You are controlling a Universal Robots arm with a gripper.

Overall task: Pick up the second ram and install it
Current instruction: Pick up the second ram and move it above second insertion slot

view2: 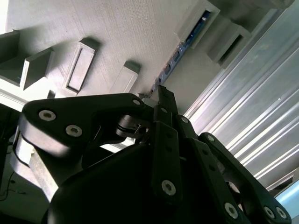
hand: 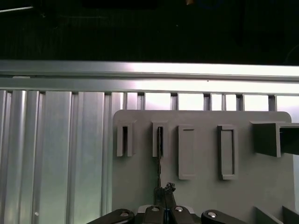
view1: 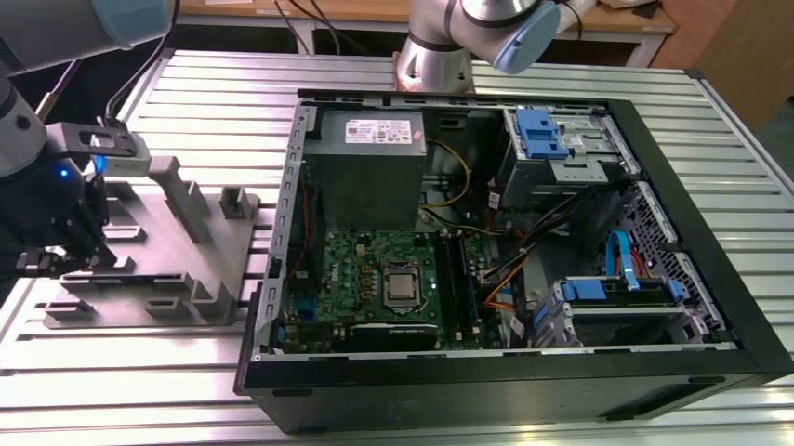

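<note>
The second ram (hand: 159, 161) shows edge-on in the first wrist view as a thin dark strip. It runs from a narrow holder of the grey fixture (hand: 201, 186) down beneath my gripper (hand: 163, 190). In the second wrist view the ram (view2: 180, 53) lies along the fixture (view2: 117, 32) with its far end in a holder, and my gripper (view2: 161, 93) is shut above its near end. In the exterior view my gripper (view1: 77, 255) hangs low over the fixture (view1: 162, 242) at the exterior view's left, well away from the computer.
An open computer case (view1: 694, 232) lies on the slatted metal table (view1: 186, 84) at the exterior view's right. Its green motherboard (view1: 372, 279) has long black slots (view1: 453, 279) beside the processor. Cables, a power supply (view1: 366, 163) and blue drive brackets (view1: 540, 130) crowd the case.
</note>
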